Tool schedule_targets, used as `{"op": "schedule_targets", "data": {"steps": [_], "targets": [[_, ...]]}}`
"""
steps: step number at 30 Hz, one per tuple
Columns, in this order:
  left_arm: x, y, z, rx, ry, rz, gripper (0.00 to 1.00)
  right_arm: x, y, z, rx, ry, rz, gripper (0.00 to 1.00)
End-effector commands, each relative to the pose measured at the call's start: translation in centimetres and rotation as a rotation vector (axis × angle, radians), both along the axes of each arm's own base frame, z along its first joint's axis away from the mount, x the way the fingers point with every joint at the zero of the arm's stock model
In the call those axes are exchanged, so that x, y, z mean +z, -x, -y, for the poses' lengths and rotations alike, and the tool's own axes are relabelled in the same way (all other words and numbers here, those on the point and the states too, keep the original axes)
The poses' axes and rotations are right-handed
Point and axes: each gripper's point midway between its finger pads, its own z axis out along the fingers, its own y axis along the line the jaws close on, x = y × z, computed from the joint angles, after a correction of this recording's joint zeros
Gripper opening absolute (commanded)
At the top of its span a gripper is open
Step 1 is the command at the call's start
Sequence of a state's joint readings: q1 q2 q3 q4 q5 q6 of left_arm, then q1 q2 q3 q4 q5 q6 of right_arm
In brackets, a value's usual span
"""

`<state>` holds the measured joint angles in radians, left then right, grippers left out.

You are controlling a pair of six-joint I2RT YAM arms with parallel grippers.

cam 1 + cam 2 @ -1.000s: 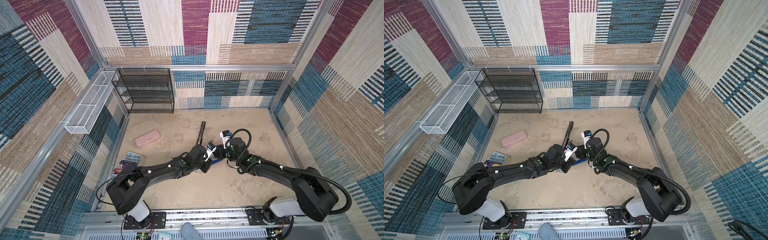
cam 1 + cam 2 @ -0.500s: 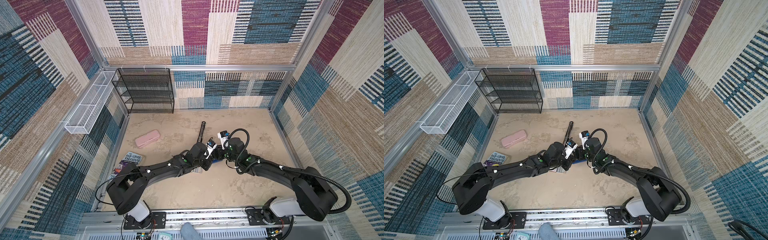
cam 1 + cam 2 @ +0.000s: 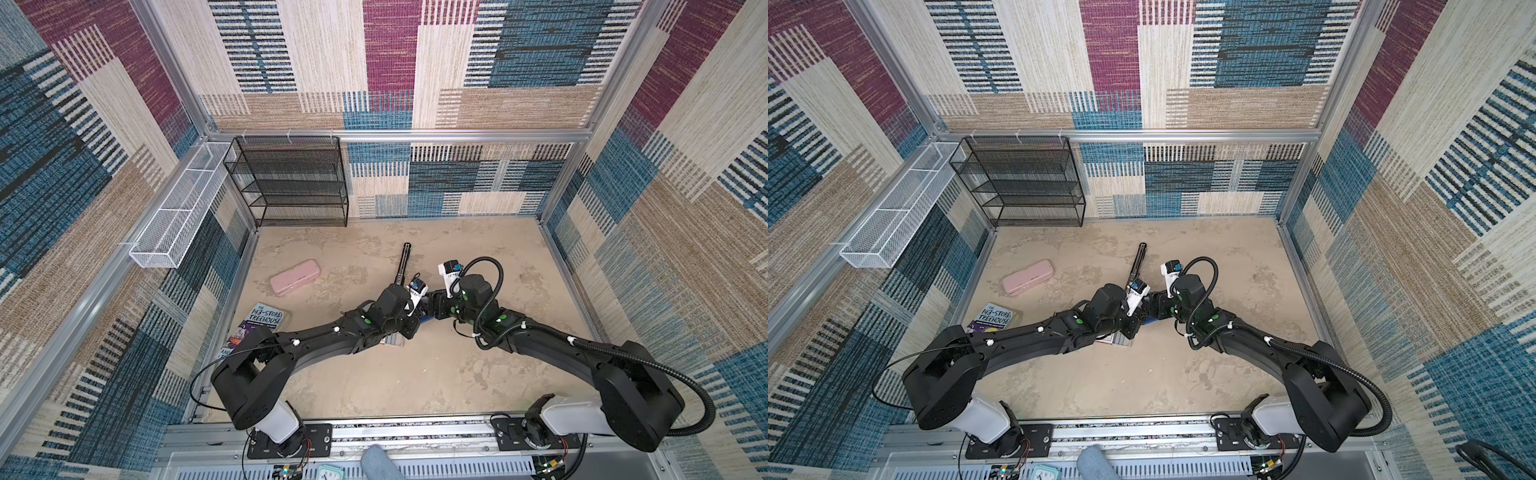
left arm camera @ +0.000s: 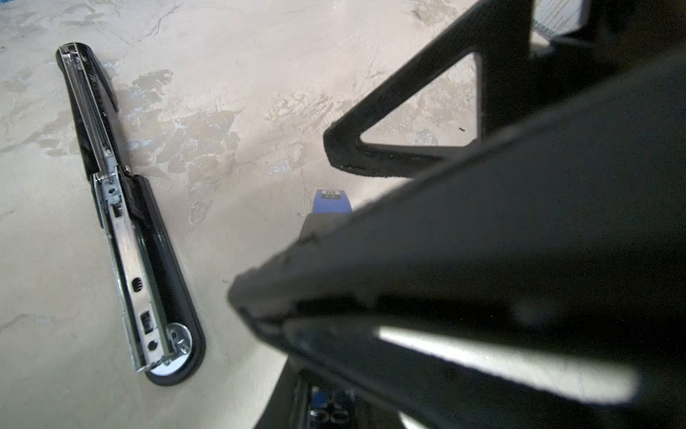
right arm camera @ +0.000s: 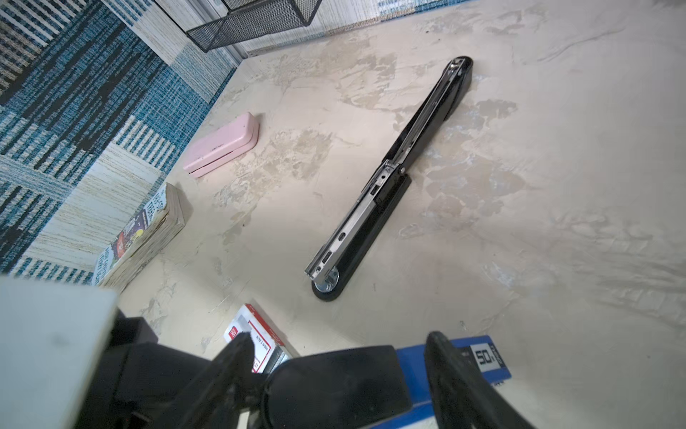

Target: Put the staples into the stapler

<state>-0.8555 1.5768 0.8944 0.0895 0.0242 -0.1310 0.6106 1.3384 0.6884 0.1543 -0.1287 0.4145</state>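
The right gripper (image 5: 336, 341) is spread wide over a blue box (image 5: 410, 354). Whether the left gripper (image 3: 413, 326) grasps anything cannot be told. The stapler (image 5: 386, 178) lies unfolded mid-worktop.

book (image 3: 266, 322) "143-Storey Treehouse", blue box (image 5: 486, 358) "50"

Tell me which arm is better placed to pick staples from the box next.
Right, probably: the right gripper has open fingers beside the staple box. The left gripper is hard to read as open or shut, and its arm partly covers that box in both top views.
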Motion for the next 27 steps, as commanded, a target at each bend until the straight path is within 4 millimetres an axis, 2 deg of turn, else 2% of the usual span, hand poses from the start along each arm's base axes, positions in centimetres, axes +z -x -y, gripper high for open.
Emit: {"op": "schedule_targets", "data": {"steps": [1,7,10,15,22,27], "targets": [[0.4,-0.1,0.4,-0.009,0.024,0.015,0.03,1.9,-0.1,-0.4,0.009,-0.043,0.055,0.78],[-0.2,-0.8,-0.2,0.025,0.007,0.034,0.03,0.8,0.4,1.4,-0.031,0.010,0.029,0.78],[-0.8,-1.6,-0.3,0.060,0.004,0.057,0.03,0.2,0.6,3.8,-0.096,0.011,0.011,0.77],[-2.7,-3.9,1.0,0.102,-0.009,0.072,0.04,-0.3,1.0,7.4,-0.189,-0.023,-0.006,0.77],[-5.6,-6.3,3.7,0.109,-0.021,0.054,0.05,-1.3,1.1,9.7,-0.277,-0.017,-0.021,0.77],[-7.6,-6.9,5.1,0.092,-0.031,0.026,0.10,-2.1,1.1,10.9,-0.327,-0.019,-0.042,0.77]]}}
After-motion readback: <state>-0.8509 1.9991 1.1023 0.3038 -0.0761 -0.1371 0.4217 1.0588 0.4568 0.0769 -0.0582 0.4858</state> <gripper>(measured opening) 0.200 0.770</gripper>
